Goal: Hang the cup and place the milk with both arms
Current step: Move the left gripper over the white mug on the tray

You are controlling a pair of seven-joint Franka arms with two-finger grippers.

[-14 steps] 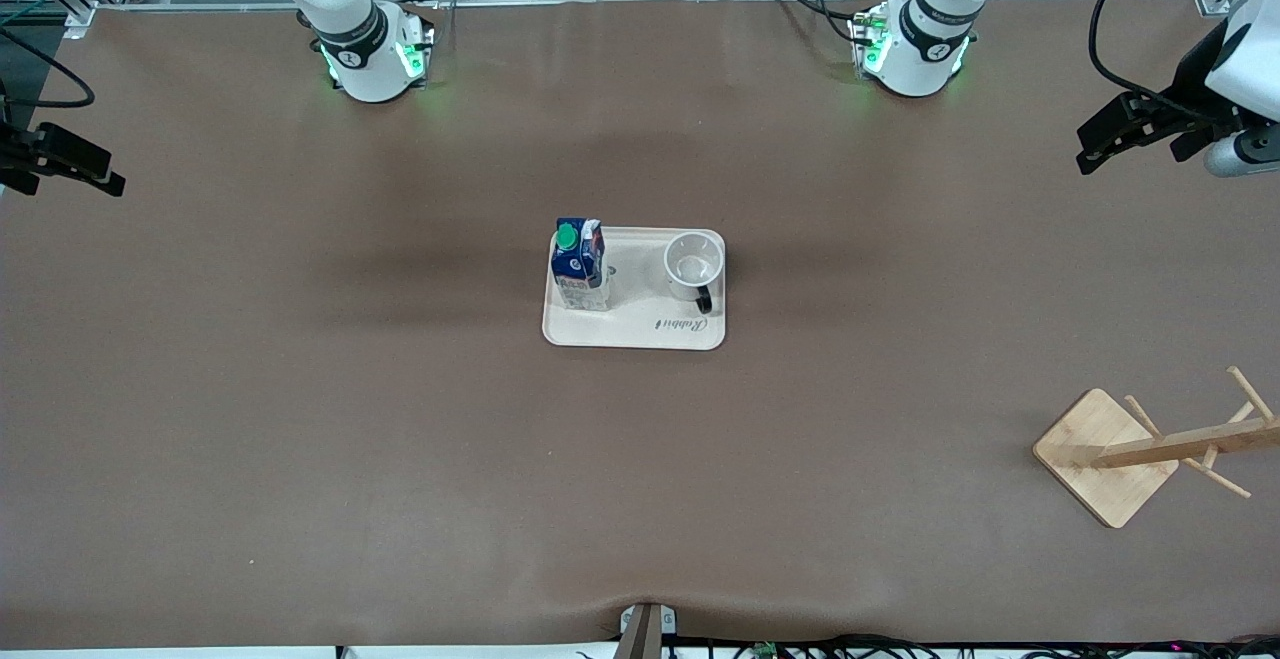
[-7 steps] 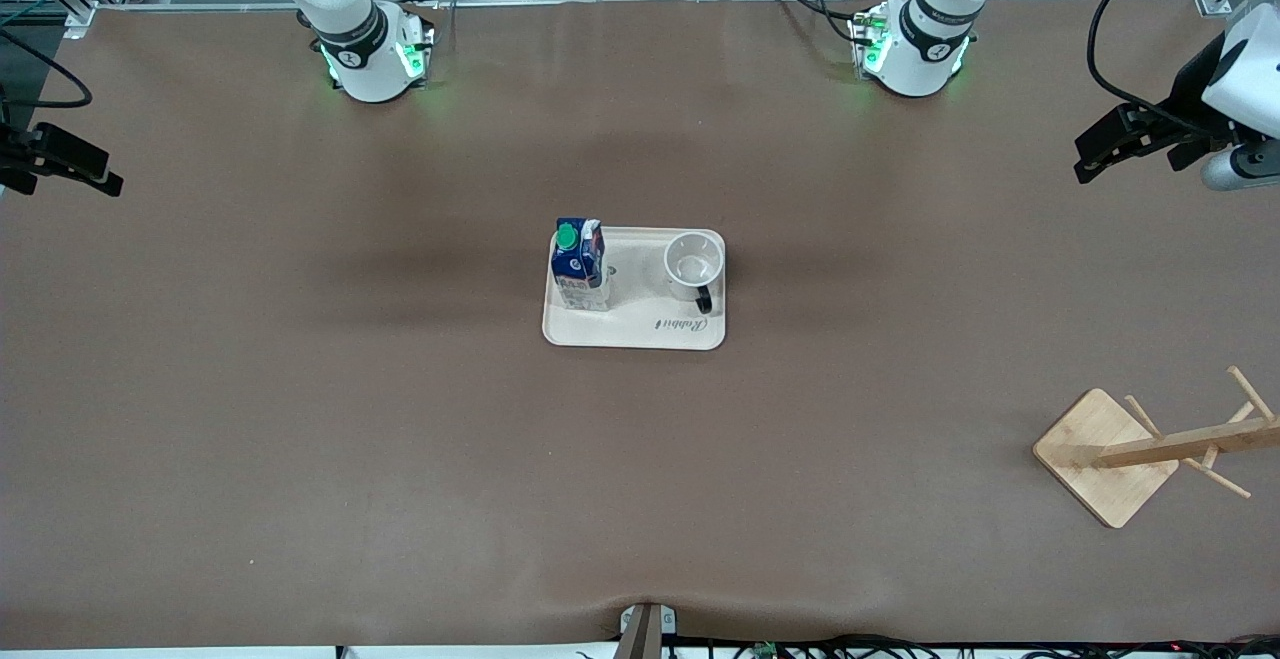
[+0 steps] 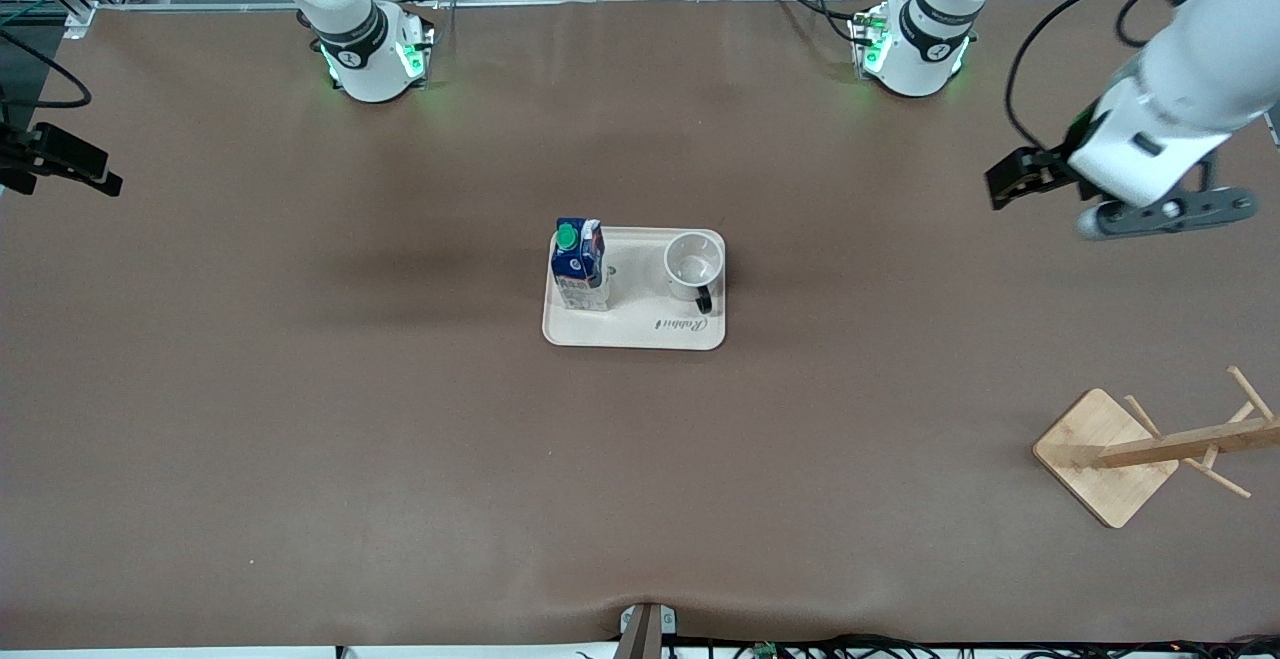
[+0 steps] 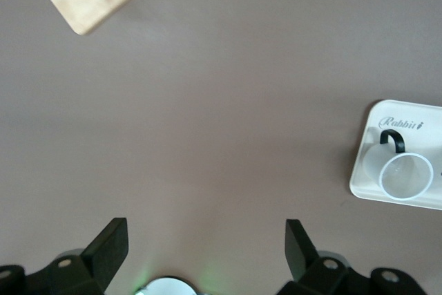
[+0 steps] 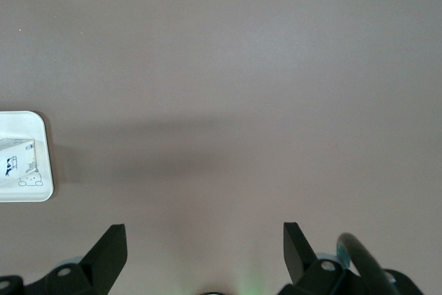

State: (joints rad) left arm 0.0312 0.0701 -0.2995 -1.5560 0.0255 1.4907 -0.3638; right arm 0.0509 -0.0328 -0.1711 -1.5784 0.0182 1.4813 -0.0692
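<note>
The cup (image 3: 693, 266), a small white mug with a black handle, stands upright on a cream tray (image 3: 633, 333) in the middle of the brown table (image 3: 300, 419). It sits at the tray's end toward my left arm, its open mouth up and its handle turned toward the front camera. The milk (image 3: 579, 265), a dark blue gable-top carton with a green cap, stands upright on the same tray, at the end toward my right arm, apart from the cup. The tray carries a script word near its edge nearest the front camera, just below the cup's handle.

A wooden mug rack (image 3: 1150, 444) with a square base and slanting pegs stands toward my left arm's end of the table, well apart from the tray and nearer to the front camera than it.

My left gripper (image 4: 206, 245) hangs in the air over bare table between the tray and the left arm's end, fingers spread wide with nothing between them; the left wrist view shows the cup (image 4: 404, 173) on the tray corner and the rack's base.

My right gripper (image 5: 205, 245) is over bare table at the right arm's end, well apart from the tray, fingers wide and empty; its view catches the tray's corner and the carton's pale lower part.
</note>
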